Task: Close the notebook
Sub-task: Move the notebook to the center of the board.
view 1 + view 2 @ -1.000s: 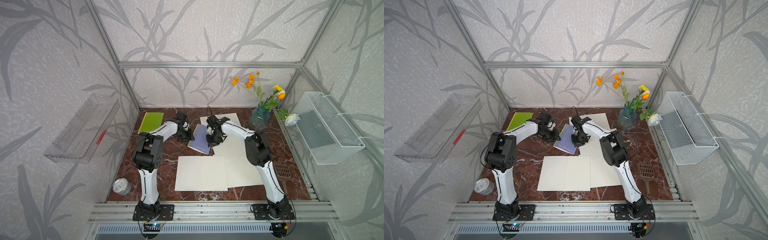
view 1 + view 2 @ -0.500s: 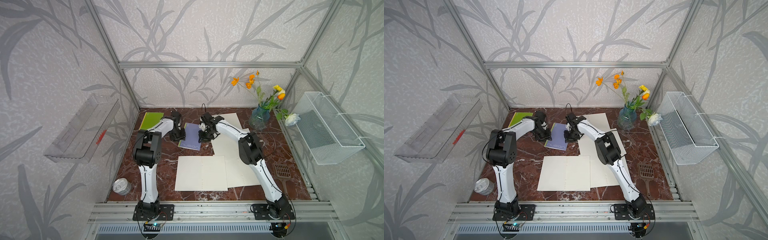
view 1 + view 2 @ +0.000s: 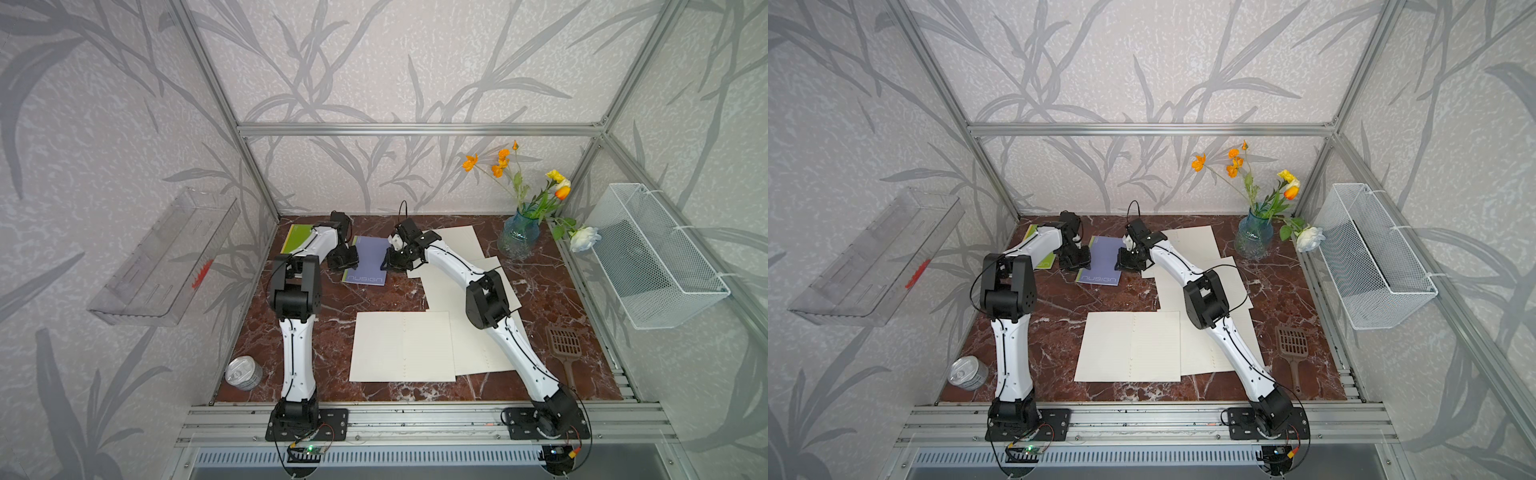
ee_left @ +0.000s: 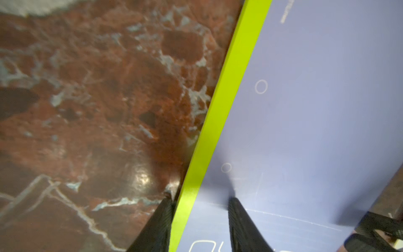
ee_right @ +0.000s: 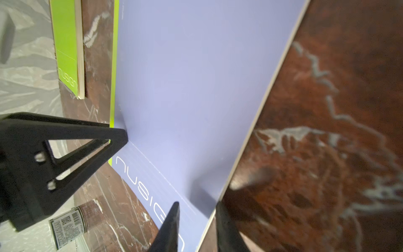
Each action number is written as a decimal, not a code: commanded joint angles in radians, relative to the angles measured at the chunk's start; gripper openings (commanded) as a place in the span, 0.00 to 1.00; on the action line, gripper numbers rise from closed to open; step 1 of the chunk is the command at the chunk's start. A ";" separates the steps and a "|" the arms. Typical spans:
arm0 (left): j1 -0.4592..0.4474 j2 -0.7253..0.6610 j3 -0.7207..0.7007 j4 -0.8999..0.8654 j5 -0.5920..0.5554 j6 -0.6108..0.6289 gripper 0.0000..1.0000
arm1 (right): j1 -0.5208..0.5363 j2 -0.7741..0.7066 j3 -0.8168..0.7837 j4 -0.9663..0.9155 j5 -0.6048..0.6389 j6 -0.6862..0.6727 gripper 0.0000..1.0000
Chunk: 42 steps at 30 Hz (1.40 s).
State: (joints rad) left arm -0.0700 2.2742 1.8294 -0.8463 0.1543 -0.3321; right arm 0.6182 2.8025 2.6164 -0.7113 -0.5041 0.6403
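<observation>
The purple notebook (image 3: 368, 259) (image 3: 1102, 262) lies closed and flat on the marble table (image 3: 332, 316), cover up, with a green strip along its spine edge. My left gripper (image 3: 345, 258) (image 4: 199, 199) stands open over that spine edge, one finger on the cover (image 4: 316, 109) and one on the table beside it. My right gripper (image 3: 392, 266) (image 5: 197, 204) is open astride the opposite, page-side edge, one finger over the cover (image 5: 185, 76), the other over the table. The left gripper's finger (image 5: 87, 139) shows in the right wrist view.
A green notebook (image 3: 297, 239) lies behind the left arm. An open notebook with cream pages (image 3: 403, 347) lies front centre, more sheets (image 3: 457, 243) under the right arm. Blue vase of flowers (image 3: 517, 237), brown scoop (image 3: 563, 345), can (image 3: 243, 373), wire basket (image 3: 652, 253).
The purple notebook has slid left and now lies nearly square instead of askew. Both grippers moved left with it. The right jaws have widened a little.
</observation>
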 commanded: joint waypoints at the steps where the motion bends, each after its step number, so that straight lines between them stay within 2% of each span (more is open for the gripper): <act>1: -0.021 0.057 0.014 0.011 0.106 0.004 0.43 | 0.049 0.100 0.028 0.101 -0.079 0.078 0.30; 5: -0.005 0.071 0.023 0.021 0.105 0.001 0.43 | 0.055 0.129 0.044 0.185 -0.072 0.137 0.32; 24: 0.077 0.143 0.158 -0.055 0.115 0.030 0.43 | 0.084 0.223 0.155 0.329 -0.122 0.309 0.40; 33: 0.110 0.168 0.209 -0.091 0.133 0.044 0.44 | 0.086 0.225 0.155 0.343 -0.129 0.323 0.41; 42: 0.113 0.065 0.151 -0.065 0.110 0.049 0.48 | 0.049 0.136 0.077 0.331 -0.113 0.259 0.40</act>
State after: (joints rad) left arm 0.0662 2.3783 2.0121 -0.8837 0.1936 -0.2874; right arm 0.6456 2.9623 2.7464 -0.3397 -0.5823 0.9363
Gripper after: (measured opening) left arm 0.476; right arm 0.406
